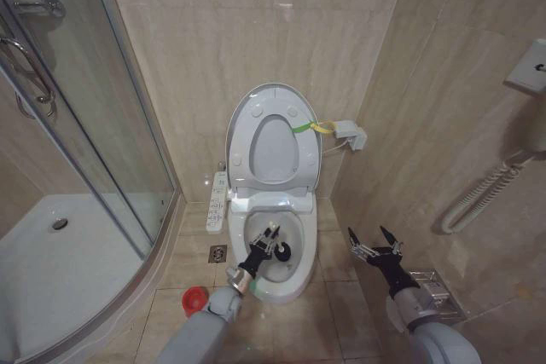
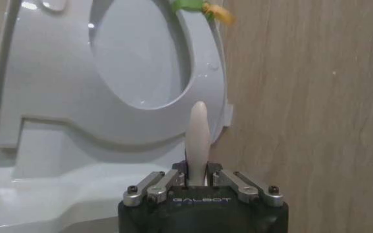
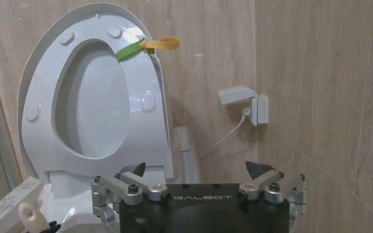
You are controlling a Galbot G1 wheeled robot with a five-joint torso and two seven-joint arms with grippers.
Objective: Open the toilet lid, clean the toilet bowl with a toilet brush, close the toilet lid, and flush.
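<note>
The toilet lid point(image 1: 273, 138) is raised upright together with the seat ring point(image 1: 271, 149), both leaned back against the tiled wall point(image 1: 256, 23); the green-yellow band point(image 1: 312, 127) is seen at the lid's upper right edge, next to a white wall socket point(image 1: 350, 134). The toilet bowl point(image 1: 294, 283) is exposed below, set between the glass shower enclosure point(image 1: 94, 142) on the robot's left and the side wall on its right. The left gripper point(image 1: 268, 241) is positioned over the bowl's opening and is closed on the toilet brush point(image 1: 275, 246); the white handle point(image 2: 198, 141) is shown clamped between the fingers in the left wrist view, pointing up toward the raised lid, while the dark brush head point(image 1: 282, 251) is placed down inside the bowl near its middle. The red holder cup point(image 1: 194, 299) is left standing on the floor tiles, to the left of the bowl and just beside the left arm. A narrow white button panel point(image 1: 217, 202) is mounted along the bowl's left side, with a floor drain point(image 1: 217, 253) below it. The right gripper point(image 1: 374, 245) is held in the air to the right of the bowl, near the side wall, with its jaws spread wide and nothing between them. A white coiled hose point(image 1: 478, 189) is hung on the right wall.
</note>
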